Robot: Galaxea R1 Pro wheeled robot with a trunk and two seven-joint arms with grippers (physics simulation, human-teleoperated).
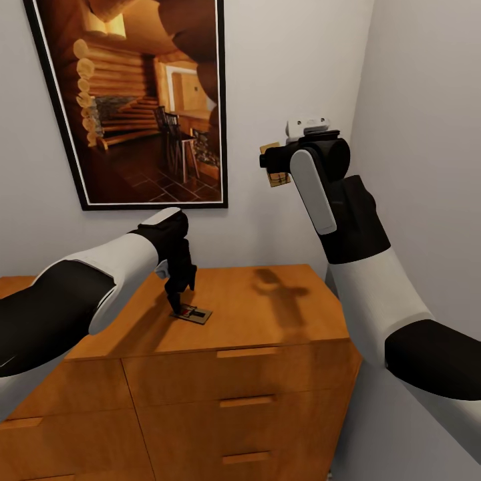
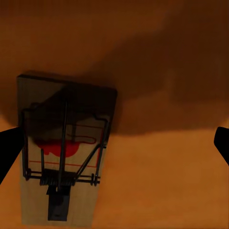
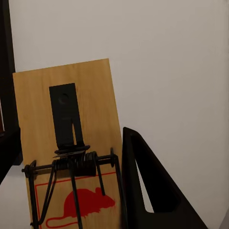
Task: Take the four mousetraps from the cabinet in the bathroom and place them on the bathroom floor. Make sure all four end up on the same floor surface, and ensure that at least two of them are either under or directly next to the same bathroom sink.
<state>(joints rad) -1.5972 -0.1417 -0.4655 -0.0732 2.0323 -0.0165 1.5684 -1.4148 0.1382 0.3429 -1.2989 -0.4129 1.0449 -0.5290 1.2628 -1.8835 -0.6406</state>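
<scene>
Mousetraps: two on record. One (image 1: 194, 314) lies flat on the cabinet (image 1: 267, 314) top, near its front edge, directly beneath the left end effector (image 1: 179, 304). The other (image 3: 67, 143) is held upright in the right end effector (image 1: 274, 164), raised in front of the wall beside the log-cabin picture (image 1: 133, 100).

Build: thin tan wooden board, dark wire spring and bar, black catch plate. Judged light and stiff; the flat lie leaves little to grip, so the long board edges are the place to take hold, clear of the wire.

Markings: red mouse silhouette inside a red outline printed on each board; no legible writing or brand.

Left end effector: fingers spread wide, one dark tip at either edge of the wrist view, straddling the trap on the cabinet; contact cannot be told in the shadow.

Right end effector: closed on its trap, one dark finger (image 3: 152, 191) against the board's side.
</scene>
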